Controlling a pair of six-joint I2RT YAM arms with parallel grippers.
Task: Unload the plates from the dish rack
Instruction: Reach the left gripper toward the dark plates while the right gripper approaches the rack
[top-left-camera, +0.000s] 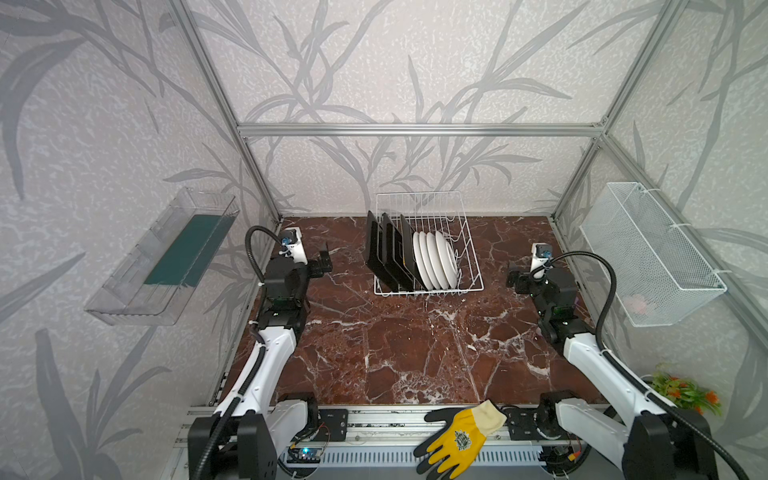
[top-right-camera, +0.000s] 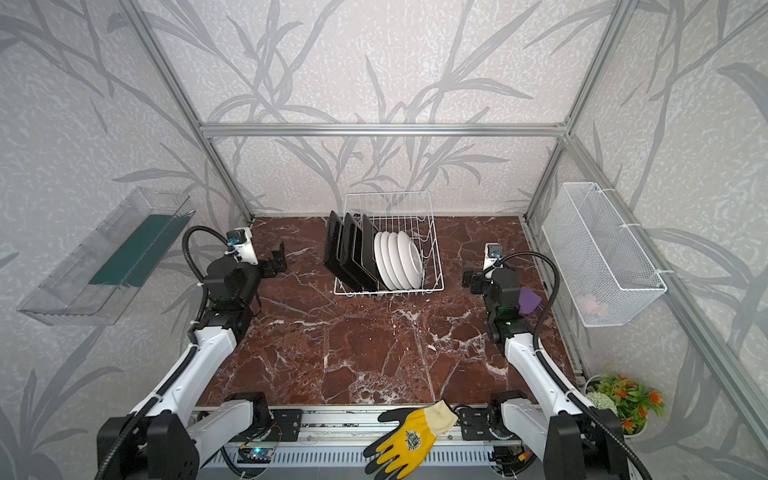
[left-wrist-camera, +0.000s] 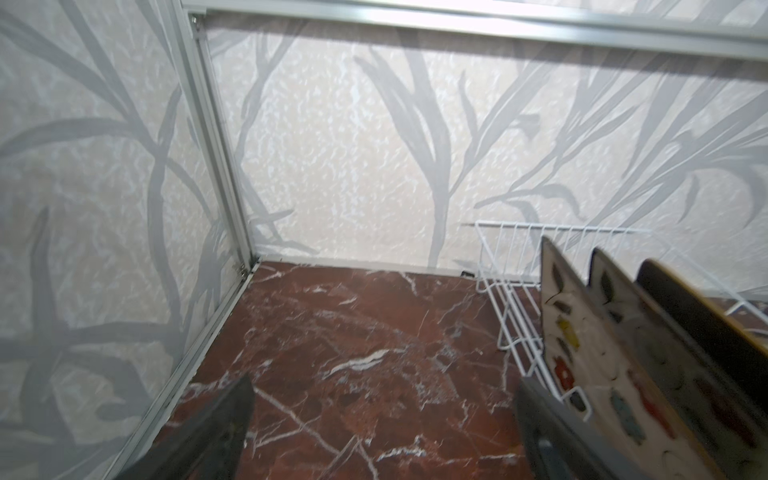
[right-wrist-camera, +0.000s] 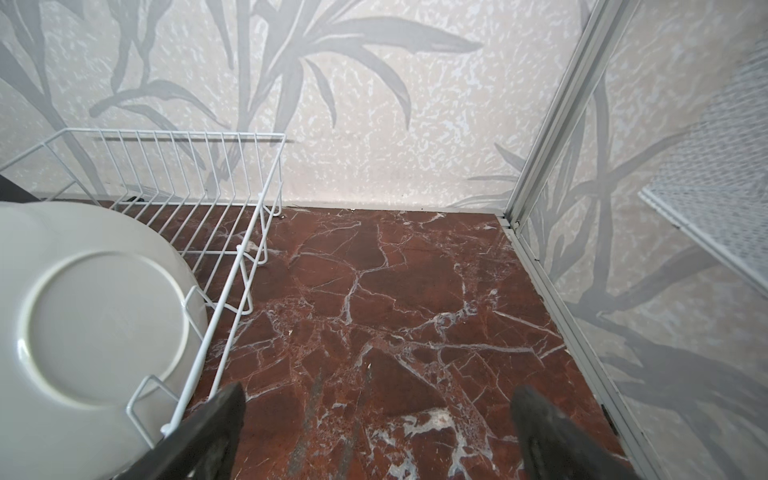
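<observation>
The white wire dish rack (top-left-camera: 417, 194) (top-right-camera: 388, 194) stands at the back middle of the marble table. Several square plates (top-left-camera: 384, 253) (top-right-camera: 347, 253) stand on edge in its left part, black backs showing in both top views. Several round white plates (top-left-camera: 434, 259) (top-right-camera: 399, 259) stand beside them on the right. My left gripper (top-left-camera: 322, 261) (left-wrist-camera: 384, 386) is open and empty over bare marble, left of the rack; its wrist view shows the square plates' cream flowered faces (left-wrist-camera: 582, 353). My right gripper (top-left-camera: 515, 276) (right-wrist-camera: 378, 390) is open and empty right of the rack, next to a round plate's back (right-wrist-camera: 104, 324).
A clear plastic tray (top-left-camera: 166, 257) hangs on the left wall and a fine-meshed white basket (top-left-camera: 648, 253) on the right wall. A yellow and black glove (top-left-camera: 461, 436) lies on the front rail. A small plant (top-left-camera: 681, 390) stands at the front right.
</observation>
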